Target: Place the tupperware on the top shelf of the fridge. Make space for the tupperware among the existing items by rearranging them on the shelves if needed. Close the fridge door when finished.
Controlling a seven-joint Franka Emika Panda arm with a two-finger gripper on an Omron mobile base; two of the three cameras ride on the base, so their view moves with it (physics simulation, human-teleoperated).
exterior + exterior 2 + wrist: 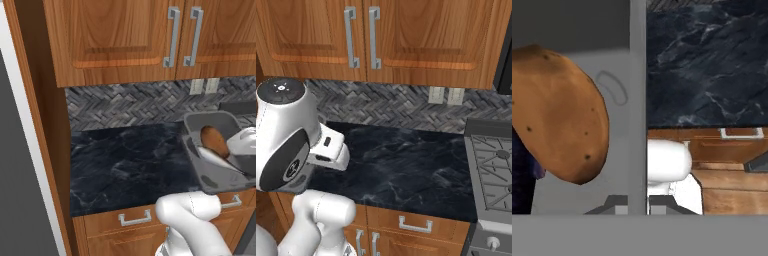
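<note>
Tupperware lifted above dark counter, cut off at right, pincer pinching its wall, fingertips mostly hidden.

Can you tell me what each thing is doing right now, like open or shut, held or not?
tupperware: lifted above the counter, lidless, food inside
gripper: shut on the tupperware wall
upper cabinet doors: shut
counter drawer: shut
</note>
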